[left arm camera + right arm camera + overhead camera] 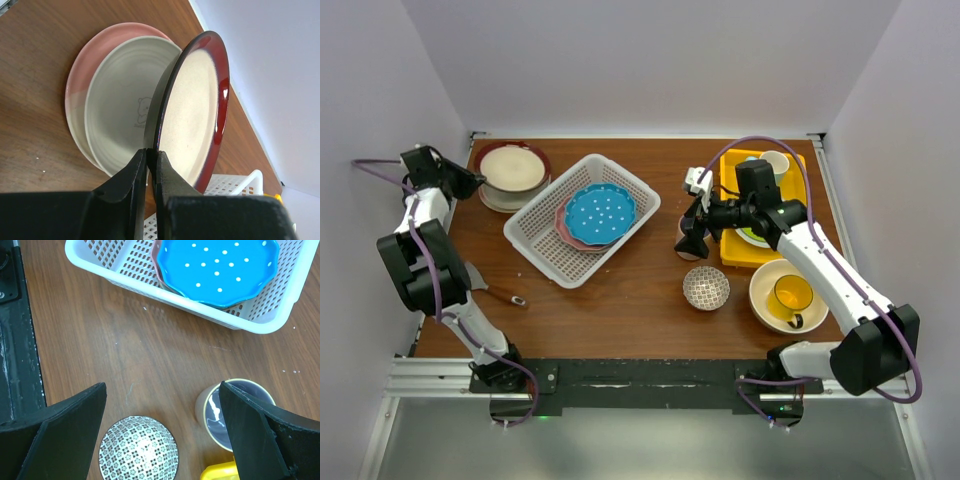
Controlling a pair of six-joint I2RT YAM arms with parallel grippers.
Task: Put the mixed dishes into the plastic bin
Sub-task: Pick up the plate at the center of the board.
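My left gripper [151, 152] is shut on the rim of a cream plate with a dark red rim [195, 110], tilting it up on edge. Under it lie a cream plate with a bear print [120, 105] and a pink-and-cream plate [82, 75], at the table's back left [512, 165]. The plastic bin [535, 228] holds a blue dotted plate [600, 212] on a pink one [155, 260]. My right gripper [162, 387] hangs open over a beige mug [235, 412] and a small patterned bowl [137, 450]. A yellow mug [792, 295] sits in the large cream bowl [762, 300].
A flat yellow tray [732, 250] at the back right carries more crockery, partly hidden by my right arm. A utensil with a brown handle [498, 293] lies near the left arm. The bin's corner [225, 182] shows just beyond the held plate.
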